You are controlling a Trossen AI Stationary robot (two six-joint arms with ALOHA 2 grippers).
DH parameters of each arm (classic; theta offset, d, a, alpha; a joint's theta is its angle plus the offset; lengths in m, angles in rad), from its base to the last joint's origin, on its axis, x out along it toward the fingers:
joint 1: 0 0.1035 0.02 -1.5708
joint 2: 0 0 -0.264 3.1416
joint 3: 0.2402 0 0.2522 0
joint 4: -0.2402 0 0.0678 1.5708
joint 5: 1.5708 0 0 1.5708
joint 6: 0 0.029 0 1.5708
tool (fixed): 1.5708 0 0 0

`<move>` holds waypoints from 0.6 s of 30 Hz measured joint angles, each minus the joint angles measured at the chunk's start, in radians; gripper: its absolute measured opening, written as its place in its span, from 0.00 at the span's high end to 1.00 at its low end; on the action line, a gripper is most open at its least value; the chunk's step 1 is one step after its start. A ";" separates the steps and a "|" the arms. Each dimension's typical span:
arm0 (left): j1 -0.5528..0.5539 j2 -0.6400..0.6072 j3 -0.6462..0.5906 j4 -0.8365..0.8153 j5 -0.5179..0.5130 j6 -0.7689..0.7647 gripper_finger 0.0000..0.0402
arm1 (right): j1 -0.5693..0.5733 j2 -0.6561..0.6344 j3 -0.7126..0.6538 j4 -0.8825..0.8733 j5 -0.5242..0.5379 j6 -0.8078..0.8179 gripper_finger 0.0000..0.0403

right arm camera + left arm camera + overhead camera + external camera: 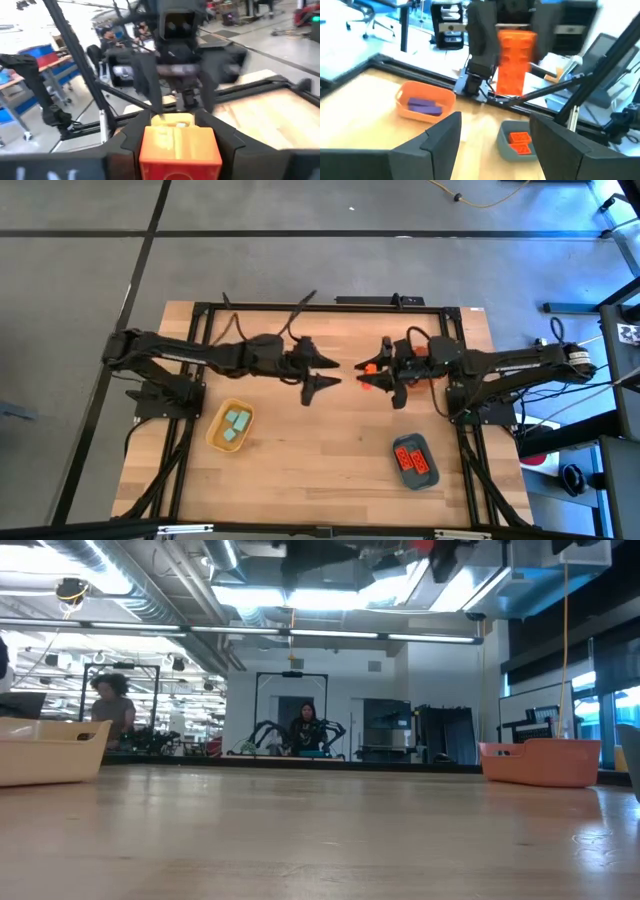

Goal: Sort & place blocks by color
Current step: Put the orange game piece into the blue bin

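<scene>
Orange block [179,145] is sitting clamped between the right gripper [372,373] fingers up in the air over the middle of the table [330,440], and the left gripper [322,372] is hovering right across from it with its fingers spread and nothing in them, so this looks like a mid-air handoff. Sorting seems pretty far along: pale teal blocks [236,425] are lying in the yellow tray [215,435], red-orange ones [414,459] in the dark teal tray [425,482], two purple ones [425,105] in the orange tray [415,113], and I'm seeing no loose blocks on the wood. Not spotting any readable labels or writing anywhere.
</scene>
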 joint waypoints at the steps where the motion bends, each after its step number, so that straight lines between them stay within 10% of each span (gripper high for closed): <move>1: 0.003 -0.023 0.000 -0.027 0.000 0.014 0.44 | -0.003 -0.022 0.000 -0.031 0.004 -0.003 0.66; 18: -0.038 -0.527 -0.459 0.129 -0.207 -0.007 0.44 | -0.009 -0.151 0.000 -0.210 0.046 -0.030 0.66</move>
